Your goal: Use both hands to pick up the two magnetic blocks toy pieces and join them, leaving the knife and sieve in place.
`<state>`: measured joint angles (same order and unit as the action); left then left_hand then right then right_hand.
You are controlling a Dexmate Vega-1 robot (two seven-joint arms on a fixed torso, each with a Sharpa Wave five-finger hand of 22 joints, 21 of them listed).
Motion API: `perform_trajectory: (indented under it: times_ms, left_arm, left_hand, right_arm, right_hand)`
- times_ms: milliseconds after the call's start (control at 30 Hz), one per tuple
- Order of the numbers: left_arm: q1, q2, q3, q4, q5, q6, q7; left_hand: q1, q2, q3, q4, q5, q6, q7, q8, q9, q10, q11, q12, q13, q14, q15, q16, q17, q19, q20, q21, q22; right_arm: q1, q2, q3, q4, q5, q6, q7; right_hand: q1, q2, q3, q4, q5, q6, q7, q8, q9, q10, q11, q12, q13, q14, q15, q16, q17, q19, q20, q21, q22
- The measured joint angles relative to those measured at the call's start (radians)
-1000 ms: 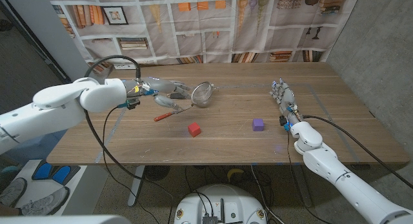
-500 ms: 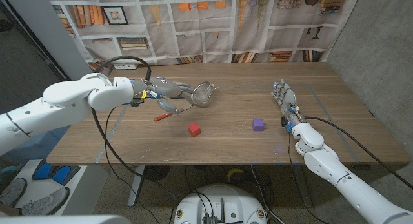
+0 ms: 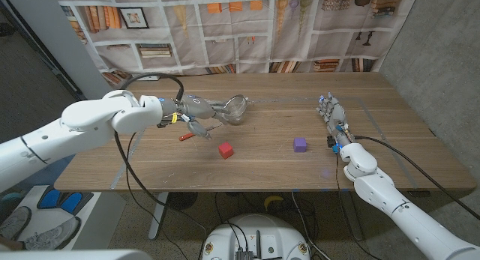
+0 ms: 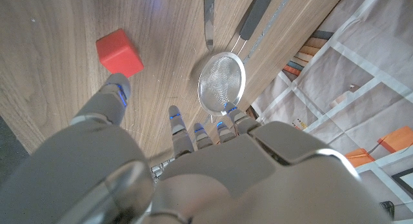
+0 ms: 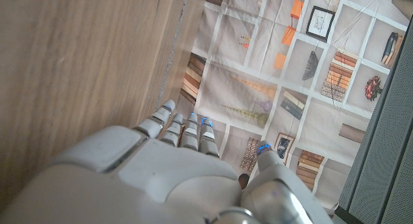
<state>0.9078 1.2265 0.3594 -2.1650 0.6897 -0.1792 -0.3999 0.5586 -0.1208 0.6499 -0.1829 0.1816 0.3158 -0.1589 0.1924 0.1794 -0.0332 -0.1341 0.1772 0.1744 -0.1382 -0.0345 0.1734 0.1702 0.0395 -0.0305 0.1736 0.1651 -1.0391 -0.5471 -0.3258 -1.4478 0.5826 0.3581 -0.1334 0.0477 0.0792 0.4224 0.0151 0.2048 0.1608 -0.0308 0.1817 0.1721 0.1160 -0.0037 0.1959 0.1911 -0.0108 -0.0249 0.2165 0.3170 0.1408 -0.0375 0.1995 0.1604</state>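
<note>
The fingers (image 3: 211, 110) of the left hand (image 3: 196, 109) are spread apart and hold nothing. They hang over the counter (image 3: 262, 166) above the knife (image 3: 196, 132), and the fingertips reach toward the sieve (image 3: 237, 109). In the left wrist view the fingers (image 4: 175, 124) point at the round mesh bowl of the sieve (image 4: 221, 82), with the thumb stretched out toward the red block (image 4: 119, 52). The knife has a red handle and lies flat, with the sieve at about 2 o'clock from it and just beside it. The red block (image 3: 226, 150) sits on the counter at about 5 o'clock from the knife, apart from the hand. The purple block (image 3: 300, 144) sits well apart from the red block, at about 3 o'clock from it. The right hand (image 3: 331, 113) is at about 1 o'clock from the purple block, near it but not touching. Its fingers (image 3: 325, 101) are straight and close side by side, pointing to the far side of the counter, and they hold nothing. In the right wrist view the right hand (image 5: 174, 166) shows its palm side, with the wood of the counter (image 5: 77, 62) next to it and a wall cloth printed with bookshelves (image 5: 303, 75) behind.
</note>
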Motion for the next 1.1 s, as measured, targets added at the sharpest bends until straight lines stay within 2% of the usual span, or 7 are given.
perform_trajectory:
  times_ms: [700,1100]
  left_arm:
    - [0.088,-0.033,0.011,0.005,0.064,0.064,0.076]
    - [0.105,-0.055,0.034,0.024,0.092,0.090,0.125]
  left_hand:
    - [0.022,-0.012,-0.014,0.000,0.000,-0.023,-0.002,0.000,0.000,-0.007,-0.007,0.000,0.000,-0.001,-0.001,0.000,0.000,0.000,0.000,0.005,0.000]
    - [0.032,-0.021,-0.021,0.000,0.000,-0.037,0.002,0.000,0.000,-0.017,-0.007,0.000,0.000,-0.001,-0.001,0.000,0.000,0.004,-0.004,0.005,0.000]
  right_arm:
    - [-0.007,0.003,0.007,-0.001,0.002,-0.003,-0.015]
    - [-0.012,0.003,0.011,-0.001,0.004,0.000,-0.020]
  right_hand:
    - [0.000,0.000,0.000,0.000,0.000,0.005,-0.005,0.000,0.000,0.000,0.000,0.000,0.000,0.000,0.000,0.000,-0.001,0.004,-0.004,-0.004,0.000]
    - [0.000,0.000,-0.003,-0.003,0.000,0.002,-0.009,0.000,0.000,0.000,0.000,0.000,0.000,0.000,0.000,0.000,-0.001,0.004,-0.004,-0.004,0.000]
